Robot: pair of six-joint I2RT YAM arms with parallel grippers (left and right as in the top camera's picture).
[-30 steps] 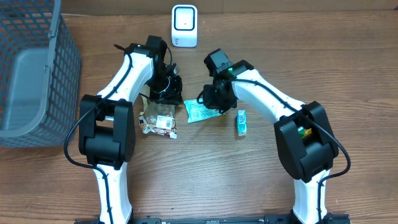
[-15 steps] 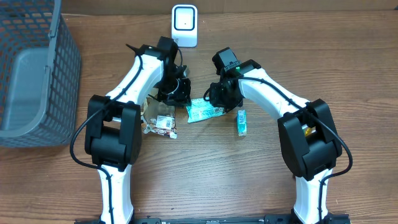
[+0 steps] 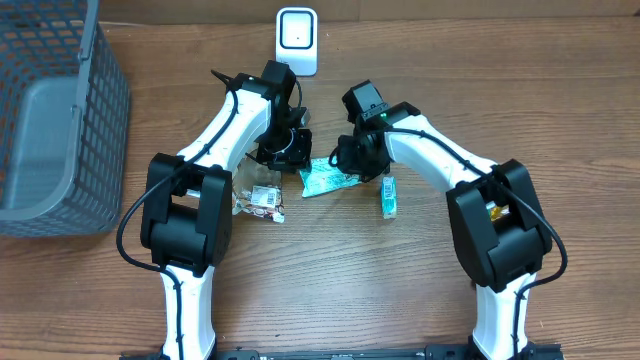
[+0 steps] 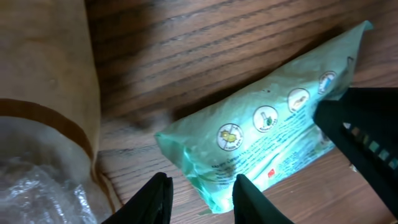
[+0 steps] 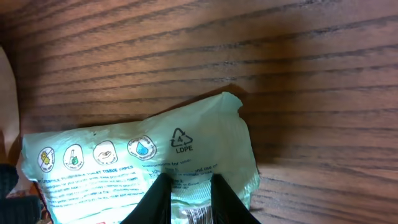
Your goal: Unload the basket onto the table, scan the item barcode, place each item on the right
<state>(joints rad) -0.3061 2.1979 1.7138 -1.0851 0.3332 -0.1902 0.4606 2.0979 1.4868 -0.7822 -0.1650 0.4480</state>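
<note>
on the table [image 3: 400,300], the left gripper [image 3: 291,151] had slid to the green packet [image 3: 328,179] and opened; the right gripper [image 3: 351,160] pinched it, so scanning looked close.

The left gripper [image 3: 288,150] has swung toward three o'clock, right up to the green packet [image 3: 328,178], its jaws parting. The right gripper [image 3: 358,155] has nudged that packet the same way.

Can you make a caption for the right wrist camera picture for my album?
Right gripper pinches the green tissue packet lying on the wooden table.
</note>
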